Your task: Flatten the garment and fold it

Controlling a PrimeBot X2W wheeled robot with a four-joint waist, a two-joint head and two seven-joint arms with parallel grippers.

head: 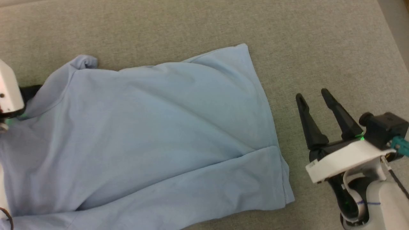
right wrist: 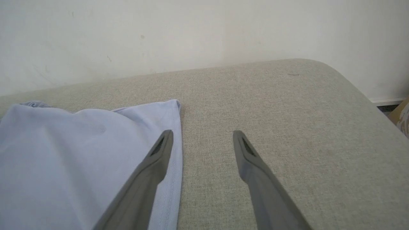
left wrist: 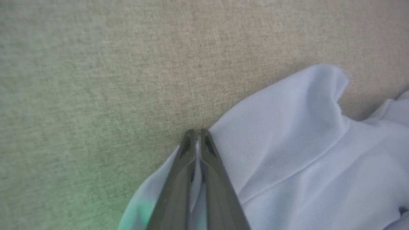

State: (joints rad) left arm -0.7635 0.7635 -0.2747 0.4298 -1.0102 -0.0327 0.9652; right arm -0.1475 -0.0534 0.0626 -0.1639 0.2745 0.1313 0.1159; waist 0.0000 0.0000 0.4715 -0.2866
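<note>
The light blue shirt lies spread across the grey-beige upholstered cushion. It is creased diagonally, with a stitched hem along its right side. At the shirt's left edge, the left gripper has its 2 fingers pressed together, pinching a fold of the fabric near a seam. The right gripper sits near the hem but clear of the shirt, its 2 fingers spread wide over bare cushion with nothing between them. A white wall rises behind the cushion.
</note>
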